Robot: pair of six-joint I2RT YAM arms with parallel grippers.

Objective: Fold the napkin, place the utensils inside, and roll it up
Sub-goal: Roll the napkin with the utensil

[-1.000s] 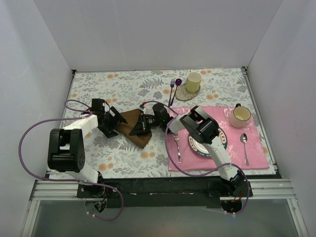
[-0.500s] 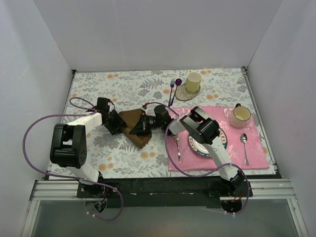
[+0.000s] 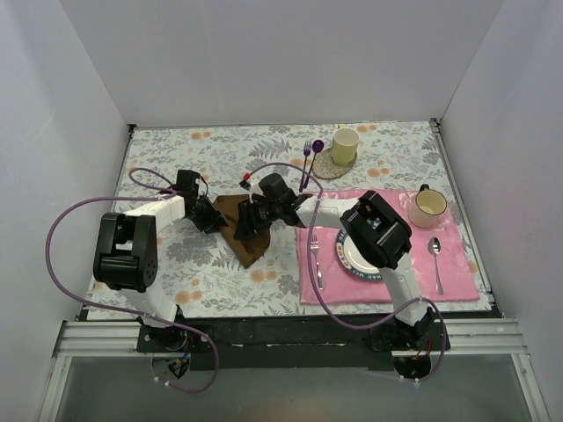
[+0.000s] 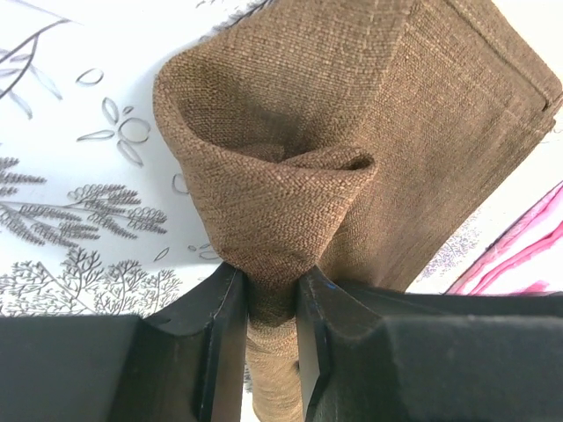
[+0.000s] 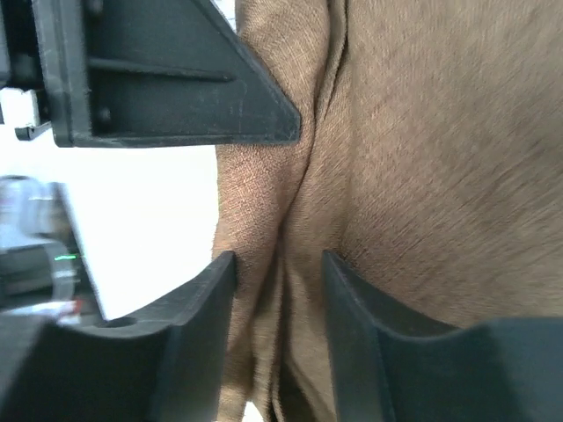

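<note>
Your napkin [image 3: 244, 230] lay folded just left of the pink placemat [image 3: 457, 268], its long axis running far to near and its tip pointing nearward. Your left gripper [image 4: 271, 290] pinched a bunched fold tightly, and your right gripper [image 5: 274, 264] was open around a cloth ridge. A plate [image 3: 349, 255] and a mug [image 3: 428, 207] stood on the placemat.

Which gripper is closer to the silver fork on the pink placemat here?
Right. The right gripper is open at the napkin on the side nearest the placemat, where the fork lies; the left gripper pinches the napkin's opposite side, farther from the fork.
</note>
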